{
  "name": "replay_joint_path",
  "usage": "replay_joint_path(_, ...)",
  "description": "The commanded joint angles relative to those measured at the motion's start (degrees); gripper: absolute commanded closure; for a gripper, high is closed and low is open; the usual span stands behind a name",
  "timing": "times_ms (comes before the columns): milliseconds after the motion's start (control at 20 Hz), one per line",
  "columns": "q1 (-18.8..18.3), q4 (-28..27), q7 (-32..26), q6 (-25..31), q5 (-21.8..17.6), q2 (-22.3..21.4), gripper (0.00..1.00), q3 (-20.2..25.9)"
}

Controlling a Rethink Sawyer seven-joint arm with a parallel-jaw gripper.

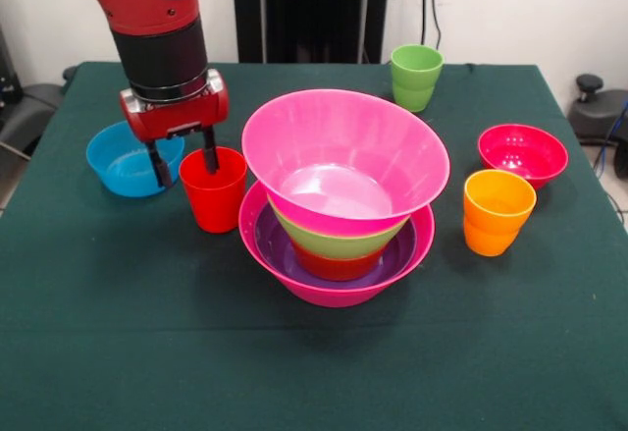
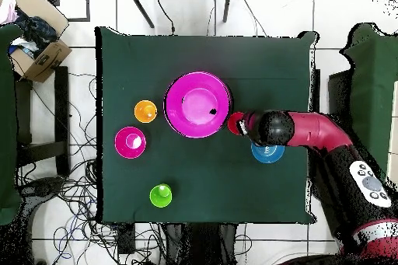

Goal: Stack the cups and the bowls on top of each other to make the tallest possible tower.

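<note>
Reaching down from above, red and black arm [image 1: 147, 9] near vertical at the wrist. Hand [image 1: 183, 164] pointing straight down, fingers [image 1: 210, 151] parted.

Table [image 1: 118, 352]: rectangular, covered by a dark green cloth. Wall [image 1: 510, 9]: plain white, behind the table, with black cables hanging down it. Black stand [image 1: 309, 9]: upright, against that wall. Floor [image 2: 85, 67]: pale tiles, strewn with tangled dark cables beside the table. Cardboard box [image 2: 35, 40]: open, holding oddments, on the floor off one table corner. Black chair base [image 1: 594, 97]: at the front view's right edge.
</note>
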Motion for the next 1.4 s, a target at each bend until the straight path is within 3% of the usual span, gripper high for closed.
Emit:
replay_joint_path(50,2.5,3.1,7.9,-1.1,-0.2,2.3,0.0,-3.8)
replay_joint_path(400,1.1,3.4,5.1,0.0,-2.1,2.3,0.0,-7.1)
replay_joint_path(700,-1.7,3.1,0.4,-0.4,-2.9,3.8,0.0,-6.8)
replay_joint_path(1400,-1.4,3.2,0.3,-0.2,-1.8,4.3,0.0,-6.4)
